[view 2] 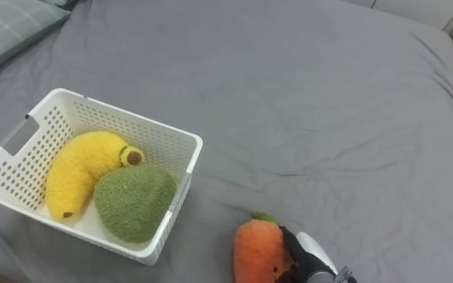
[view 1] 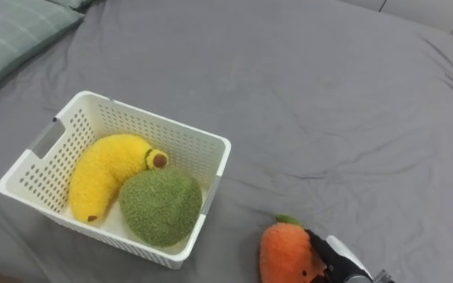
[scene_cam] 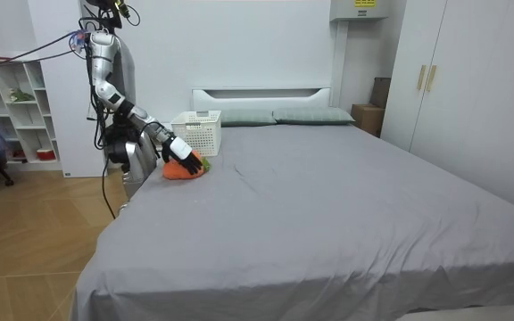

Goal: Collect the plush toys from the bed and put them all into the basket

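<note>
Fingers (view 1: 318,250) of the right hand (view 1: 335,261) are dark and curl against the side of a carrot-shaped orange plush toy (view 1: 284,251), not yet closed on it. This toy lies on the grey bed (view 1: 329,118), nearer the robot than the white perforated plastic basket (view 1: 171,141) and to the basket's right, apart from it. A small green leafy tuft (view 1: 287,221) on the carrot's top points away from the robot.

The basket sits on the bed sheet, turned at an angle, with a cut-out handle in its left end wall. Inside it are 2 toys that touch each other: a yellow banana-shaped plush (view 1: 104,173) lying curved along the left and middle, its brown tip toward the basket's far wall, and a round fuzzy green plush (view 1: 160,206) filling the near right corner, pressed against the basket's wall.

Beyond the basket and to its right the sheet runs on with a few soft creases. A pale green checked pillow (view 1: 6,35) lies past the basket's far left corner.

In the room view the robot stands at the bed's side, beside the basket, with its arm stretched down to the carrot toy.
</note>
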